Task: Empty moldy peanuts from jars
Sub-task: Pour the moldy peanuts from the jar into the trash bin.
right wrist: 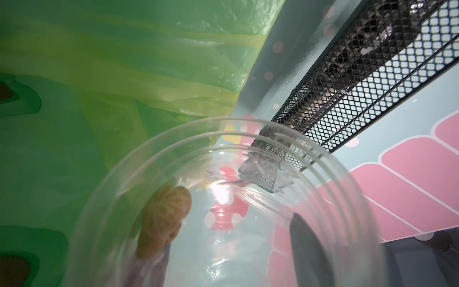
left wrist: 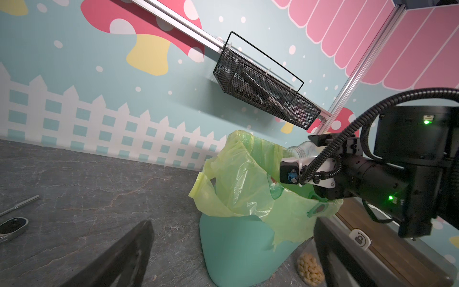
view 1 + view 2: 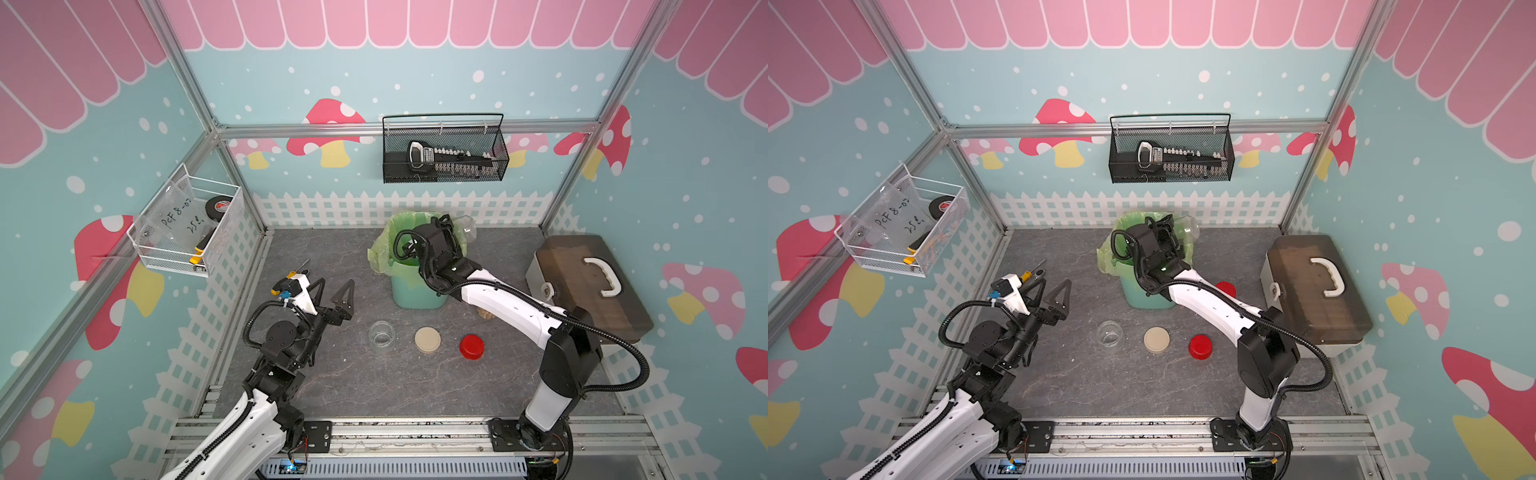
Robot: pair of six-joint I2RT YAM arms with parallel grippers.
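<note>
Right gripper (image 3: 453, 232) pinches a lidless clear jar (image 3: 468, 228), tipped with its mouth over the teal bin (image 3: 415, 293) and its green bag (image 3: 384, 249); the right wrist view shows one moldy peanut (image 1: 164, 221) lying against the jar's inner wall. Left gripper (image 3: 337, 283) hangs spread wide and empty above the table (image 3: 332, 374), left of the bin. In a row before the bin: empty open jar (image 3: 381, 336), beige lid (image 3: 427, 340), red lid (image 3: 471, 346); another jar of peanuts (image 2: 310, 269) stands at the bin's base.

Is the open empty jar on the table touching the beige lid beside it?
Apart. In both top views a strip of bare grey table separates the empty jar from the beige lid.
</note>
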